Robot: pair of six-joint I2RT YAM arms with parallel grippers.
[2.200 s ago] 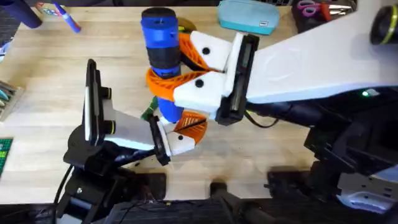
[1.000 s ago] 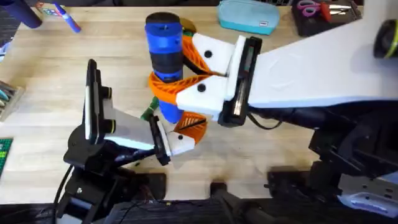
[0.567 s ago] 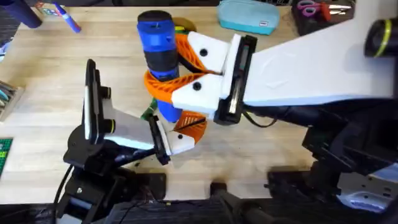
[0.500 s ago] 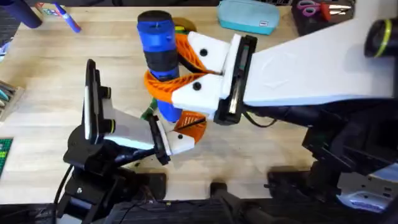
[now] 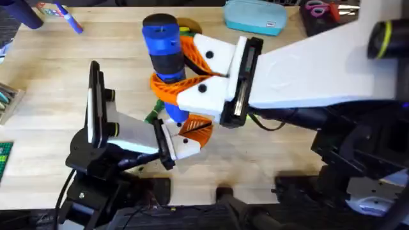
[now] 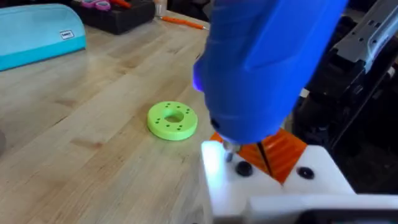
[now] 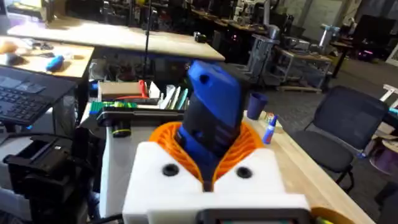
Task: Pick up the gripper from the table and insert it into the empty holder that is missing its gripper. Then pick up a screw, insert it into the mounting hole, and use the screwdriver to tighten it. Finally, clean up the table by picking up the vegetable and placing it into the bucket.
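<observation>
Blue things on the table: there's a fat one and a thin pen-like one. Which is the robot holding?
The thick bright-blue cylindrical screwdriver, clamped upright between the right gripper's orange pads. The small blue marker pen lies untouched at the table's far left.

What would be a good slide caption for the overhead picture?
Right gripper holds the blue screwdriver upright, its tip down at the holder above the wooden table.

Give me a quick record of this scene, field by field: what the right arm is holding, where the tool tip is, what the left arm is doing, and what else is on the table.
right gripper: jaws shut on the screwdriver, held upright
screwdriver bit: down at the white gripper piece with its orange pad, seated in the holder
left gripper: shut and still under the screwdriver
vegetable: on the table, mostly hidden behind the holder
other items: lime-green disc, teal case, blue marker
</observation>
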